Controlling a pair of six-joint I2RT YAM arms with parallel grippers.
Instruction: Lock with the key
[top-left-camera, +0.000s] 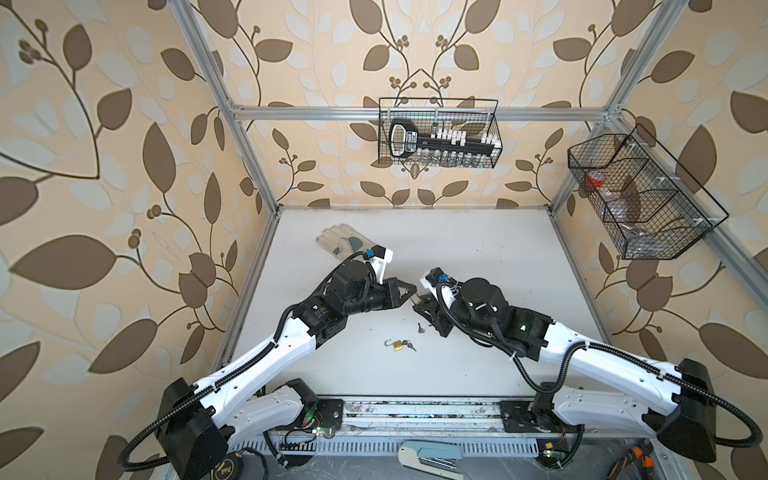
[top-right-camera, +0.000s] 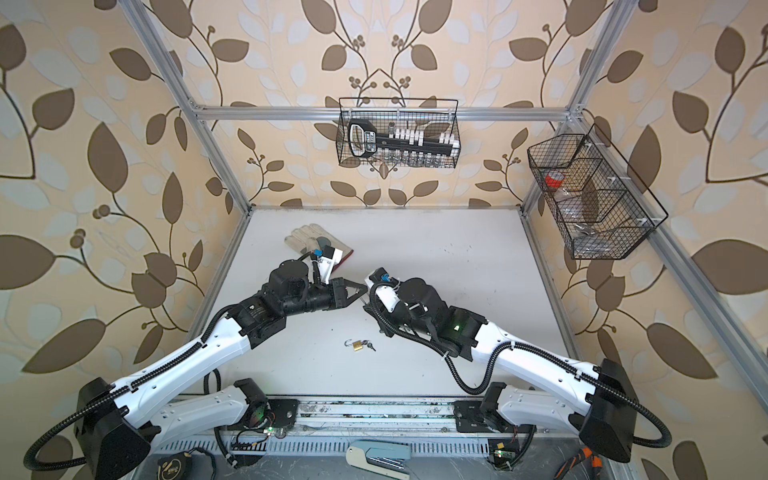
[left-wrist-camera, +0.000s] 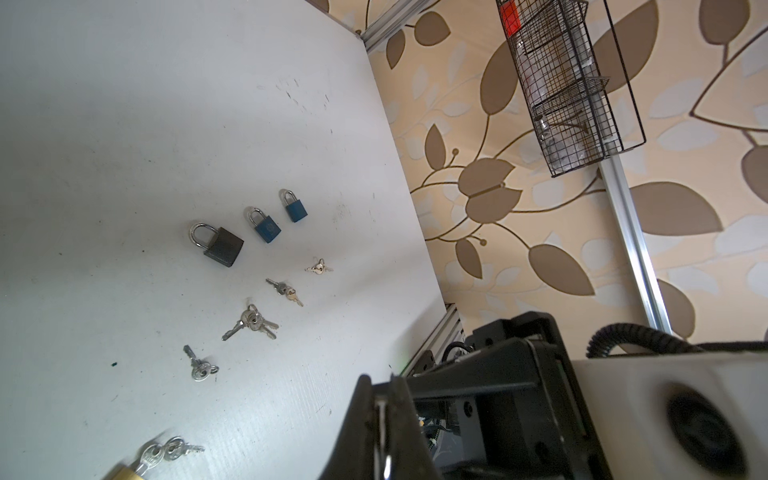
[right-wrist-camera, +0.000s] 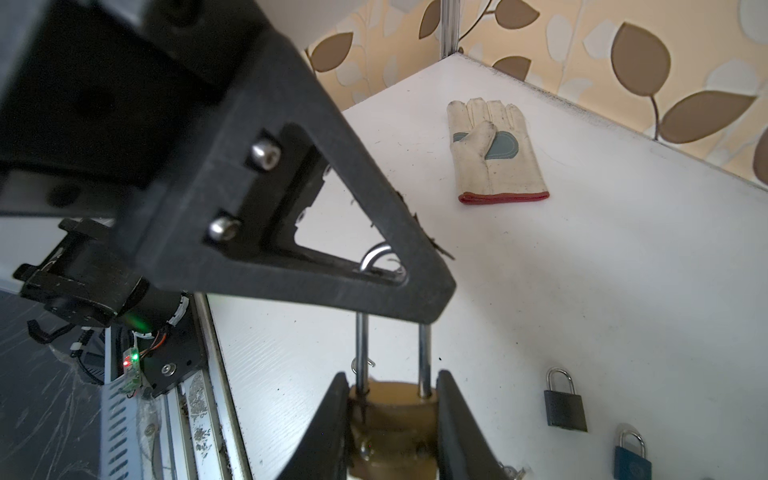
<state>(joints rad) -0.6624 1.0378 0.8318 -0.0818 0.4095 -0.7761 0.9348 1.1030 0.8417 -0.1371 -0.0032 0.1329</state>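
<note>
Left arm (top-left-camera: 257, 357) and right arm (top-left-camera: 623, 361), mounted at either end of the base rail (top-left-camera: 419, 411): white shell links, black joint housings, black corrugated cable conduit alongside. Left gripper fingers (right-wrist-camera: 311, 291): black triangular frames, two silver socket screws.

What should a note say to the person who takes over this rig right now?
Left gripper: closed on the shackle of the held brass padlock.
Right gripper: closed on its body.
On the table: second brass padlock, shackle open, keys beside it; black padlock, two blue padlocks, loose key bunches.
Done: the lock is gripped by both arms.
Left: key in, shackle pressed home, lock checked; I cannot tell whether the held shackle is in.
</note>
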